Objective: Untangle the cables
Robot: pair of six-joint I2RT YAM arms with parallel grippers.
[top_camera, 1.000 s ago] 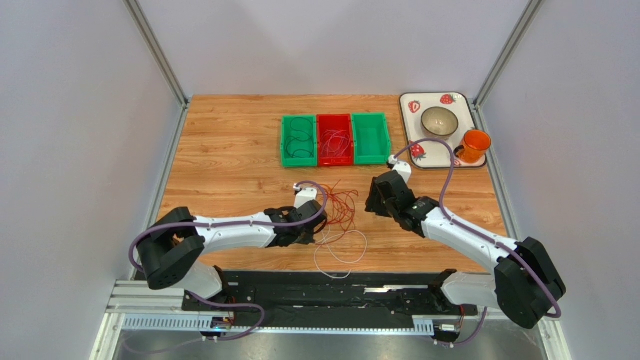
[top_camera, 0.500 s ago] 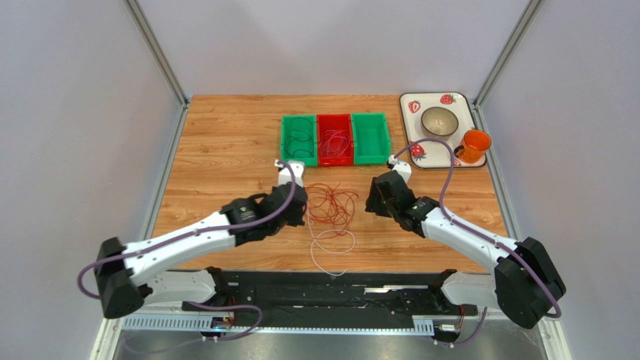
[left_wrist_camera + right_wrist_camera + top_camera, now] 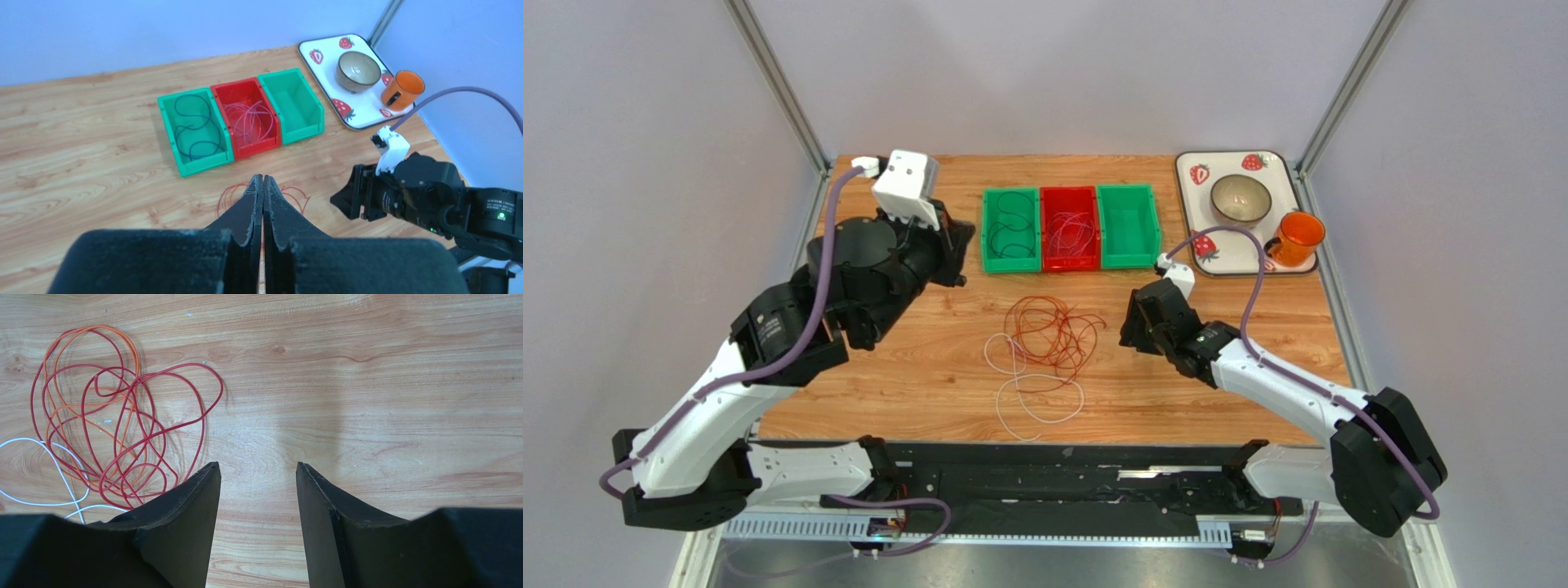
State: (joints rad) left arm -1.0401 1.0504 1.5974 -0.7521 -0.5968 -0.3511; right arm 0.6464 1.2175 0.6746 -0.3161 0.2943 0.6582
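Red/orange cables [image 3: 1051, 333] are lying tangled mid-desk [image 3: 928, 368], w/ a white cable [image 3: 1016, 375] looping out on the near side. Left end effector [image 3: 263, 184] is hanging above the desk, just left of the left green bin [image 3: 1010, 229], fingers pressed together, gripping nothing. Right end effector [image 3: 258, 471] is hovering just right of the tangle, fingers apart, empty. Red bin [image 3: 1070, 228] is holding thin pale wires; the left green bin is holding a dark one.

The left gripper [image 3: 263, 184] hangs high, jaws together; the right gripper [image 3: 258, 471] low, jaws parted.
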